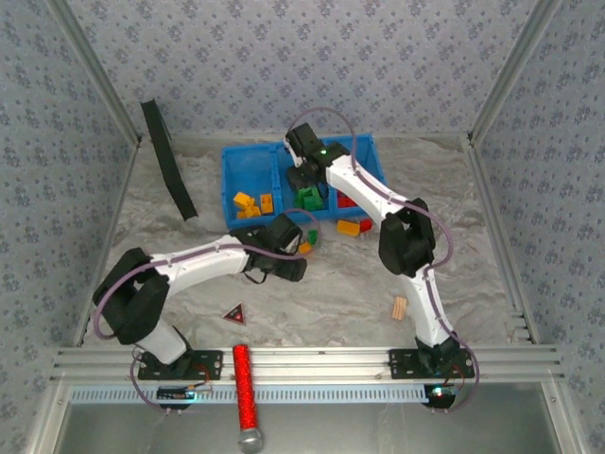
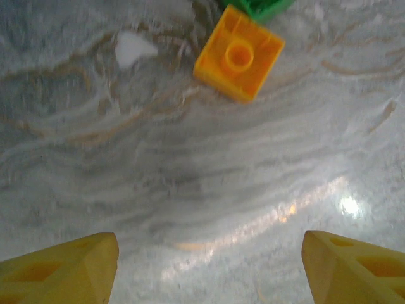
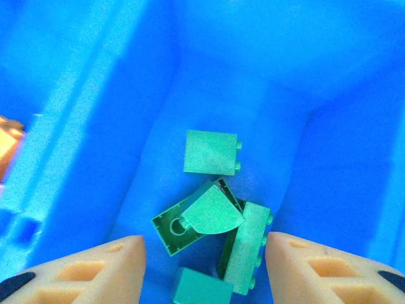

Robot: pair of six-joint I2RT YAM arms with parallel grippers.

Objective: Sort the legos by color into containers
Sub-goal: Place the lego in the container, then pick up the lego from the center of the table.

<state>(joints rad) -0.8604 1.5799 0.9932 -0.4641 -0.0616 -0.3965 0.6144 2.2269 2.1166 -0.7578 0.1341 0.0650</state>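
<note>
Right fingers (image 3: 82,269) apart over five green legos (image 3: 212,152)

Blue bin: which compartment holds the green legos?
The middle compartment: green legos lie there, yellow-orange bricks in the left compartment, red bricks in the right compartment.

Blue bin (image 1: 250,151): orange bricks (image 1: 246,201) in left compartment, green bricks (image 3: 212,152) middle, red bricks (image 1: 348,200) right. Table (image 1: 359,284) grey-white marbled; walls (image 1: 284,57) lilac floral.
</note>
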